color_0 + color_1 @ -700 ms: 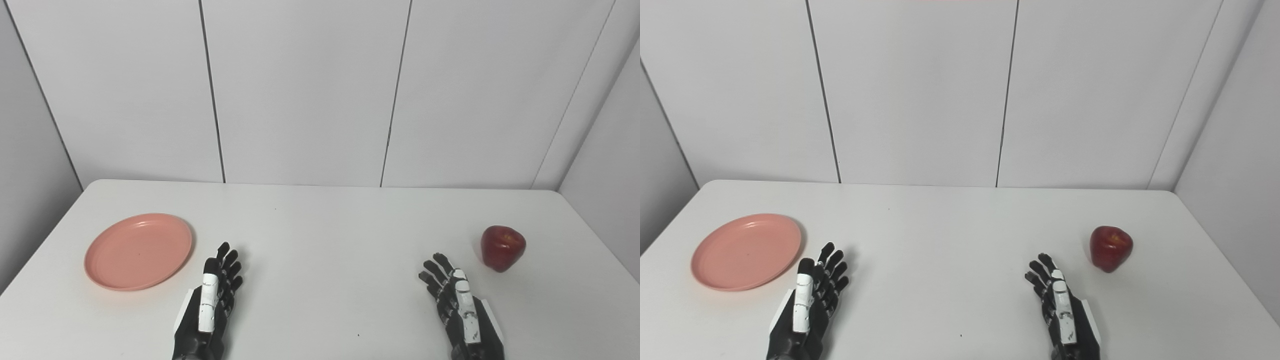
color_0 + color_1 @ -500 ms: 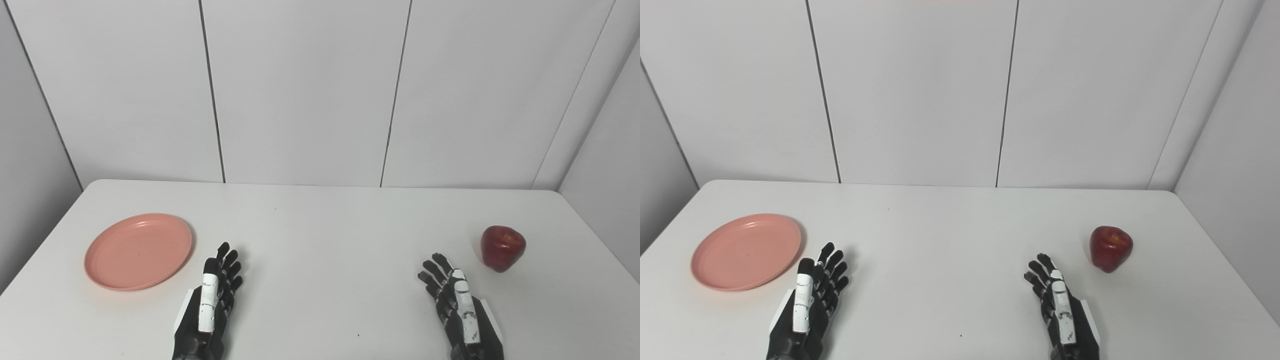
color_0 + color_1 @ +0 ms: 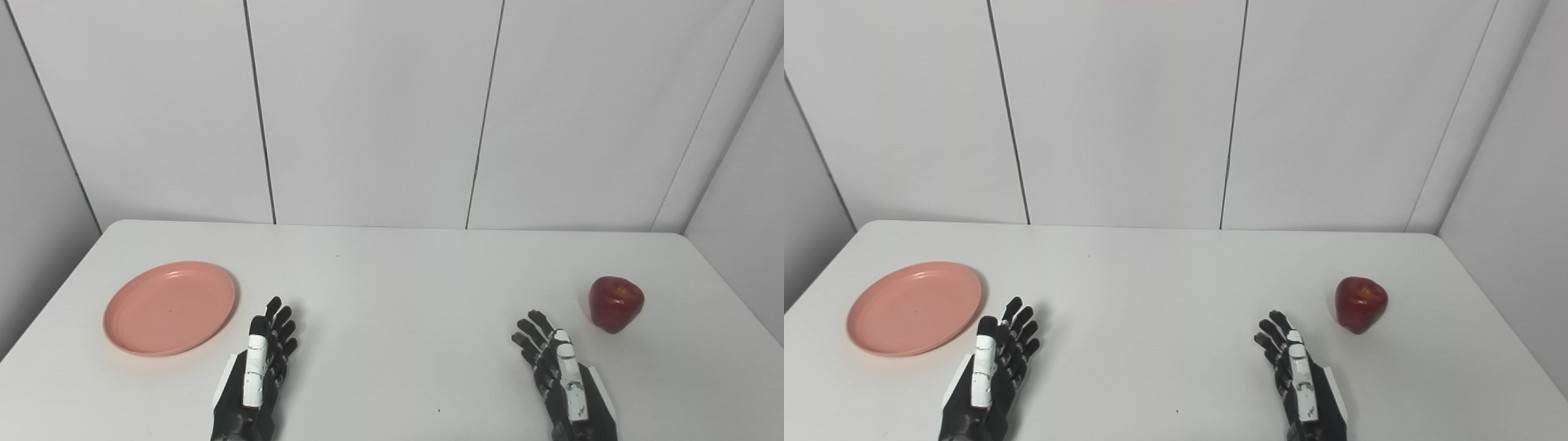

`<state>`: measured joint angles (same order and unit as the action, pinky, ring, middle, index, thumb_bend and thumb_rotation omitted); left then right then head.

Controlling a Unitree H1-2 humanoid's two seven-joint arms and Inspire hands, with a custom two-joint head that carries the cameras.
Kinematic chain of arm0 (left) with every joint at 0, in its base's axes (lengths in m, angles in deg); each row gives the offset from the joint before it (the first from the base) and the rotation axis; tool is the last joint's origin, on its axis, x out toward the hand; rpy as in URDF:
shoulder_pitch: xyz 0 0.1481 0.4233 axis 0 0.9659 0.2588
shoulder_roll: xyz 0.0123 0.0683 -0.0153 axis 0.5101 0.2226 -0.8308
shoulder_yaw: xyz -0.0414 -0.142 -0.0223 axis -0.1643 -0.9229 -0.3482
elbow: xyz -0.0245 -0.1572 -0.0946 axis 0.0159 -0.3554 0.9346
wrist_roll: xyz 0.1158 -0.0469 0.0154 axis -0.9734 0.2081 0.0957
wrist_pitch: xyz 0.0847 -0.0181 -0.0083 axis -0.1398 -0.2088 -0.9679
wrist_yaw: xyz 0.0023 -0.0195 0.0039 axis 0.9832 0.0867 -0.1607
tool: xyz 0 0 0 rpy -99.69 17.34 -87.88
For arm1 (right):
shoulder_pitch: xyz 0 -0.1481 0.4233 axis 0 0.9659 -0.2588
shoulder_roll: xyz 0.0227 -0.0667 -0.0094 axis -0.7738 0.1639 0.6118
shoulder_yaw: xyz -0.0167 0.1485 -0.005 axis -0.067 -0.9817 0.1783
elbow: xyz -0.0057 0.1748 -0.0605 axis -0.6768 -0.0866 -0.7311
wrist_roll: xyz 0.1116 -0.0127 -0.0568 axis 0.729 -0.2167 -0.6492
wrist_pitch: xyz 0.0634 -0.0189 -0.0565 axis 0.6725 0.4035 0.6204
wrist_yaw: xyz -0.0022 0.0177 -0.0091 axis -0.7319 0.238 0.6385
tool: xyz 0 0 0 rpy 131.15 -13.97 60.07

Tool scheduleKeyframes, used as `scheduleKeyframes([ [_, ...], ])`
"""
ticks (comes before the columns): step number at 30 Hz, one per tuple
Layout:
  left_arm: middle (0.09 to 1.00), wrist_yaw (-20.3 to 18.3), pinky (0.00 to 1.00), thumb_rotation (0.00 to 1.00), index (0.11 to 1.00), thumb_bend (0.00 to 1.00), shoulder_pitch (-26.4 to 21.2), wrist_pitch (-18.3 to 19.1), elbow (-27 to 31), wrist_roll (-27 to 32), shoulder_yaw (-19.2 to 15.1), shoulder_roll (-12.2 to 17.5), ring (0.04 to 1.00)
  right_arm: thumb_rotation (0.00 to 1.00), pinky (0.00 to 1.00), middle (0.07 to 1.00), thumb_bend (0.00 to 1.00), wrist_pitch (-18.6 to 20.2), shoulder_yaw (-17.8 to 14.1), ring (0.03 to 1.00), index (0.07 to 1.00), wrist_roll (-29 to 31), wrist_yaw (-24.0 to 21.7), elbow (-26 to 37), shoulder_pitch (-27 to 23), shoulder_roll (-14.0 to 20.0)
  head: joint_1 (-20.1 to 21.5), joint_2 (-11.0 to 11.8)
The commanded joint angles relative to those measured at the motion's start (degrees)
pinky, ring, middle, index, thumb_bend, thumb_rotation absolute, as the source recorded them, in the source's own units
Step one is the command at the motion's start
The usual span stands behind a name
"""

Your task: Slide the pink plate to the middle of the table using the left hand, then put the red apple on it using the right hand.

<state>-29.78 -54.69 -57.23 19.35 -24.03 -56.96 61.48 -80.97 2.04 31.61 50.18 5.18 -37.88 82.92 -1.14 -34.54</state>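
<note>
A pink plate (image 3: 169, 307) lies flat and empty on the left part of the white table (image 3: 398, 288). A red apple (image 3: 615, 304) stands on the right part of the table. My left hand (image 3: 256, 373) rests open near the front edge, just right of the plate and apart from it. My right hand (image 3: 562, 380) rests open near the front edge, left of and nearer than the apple, apart from it. Both hands hold nothing. The plate (image 3: 914, 307) and apple (image 3: 1360, 304) also show in the right eye view.
White wall panels (image 3: 373, 110) stand behind the table and along both sides. The table's left edge runs close to the plate, and its right edge runs close to the apple.
</note>
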Motion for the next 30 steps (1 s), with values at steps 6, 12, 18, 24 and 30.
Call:
scheduleKeyframes([
  [6, 1.0, -0.27, 1.0, 1.0, 1.0, 0.84, 4.78, -0.02, 2.65, 0.23, -0.36, 0.41, 1.0, 1.0, 0.99, 0.9, 0.63, -1.0, 0.04, 0.892, 0.914, 0.49, -0.76, 0.11, -0.56, -0.23, -0.07, 0.02],
  [12, 1.0, -0.24, 1.0, 1.0, 1.0, 0.85, 4.88, 0.17, 2.74, 0.23, -0.35, 0.36, 1.0, 1.0, 0.99, 0.899, 0.63, -0.97, 0.2, 0.891, 0.911, 0.5, -0.91, 0.27, -0.41, -0.09, -0.17, 0.48],
  [18, 1.0, -0.3, 1.0, 1.0, 1.0, 0.85, 5.04, -0.01, 2.64, 0.05, -0.28, 0.44, 1.0, 1.0, 0.99, 0.903, 0.62, -0.78, 0.21, 0.888, 0.911, 0.53, -1.06, 0.48, -0.17, -0.15, -0.09, 0.57],
  [24, 1.0, -0.35, 1.0, 1.0, 1.0, 0.84, 5.17, 0.35, 3.0, 0.19, -0.24, 0.45, 1.0, 1.0, 0.98, 0.899, 0.63, -0.74, 0.22, 0.891, 0.906, 0.36, -0.97, 0.62, -0.02, -0.23, -0.06, 0.59],
  [30, 1.0, -0.42, 1.0, 1.0, 1.0, 0.84, 5.13, 0.22, 2.79, 0.26, -0.29, 0.5, 1.0, 1.0, 0.99, 0.904, 0.62, -0.89, 0.23, 0.903, 0.91, 0.69, -1.27, 0.34, -0.12, -0.21, -0.03, 0.63],
])
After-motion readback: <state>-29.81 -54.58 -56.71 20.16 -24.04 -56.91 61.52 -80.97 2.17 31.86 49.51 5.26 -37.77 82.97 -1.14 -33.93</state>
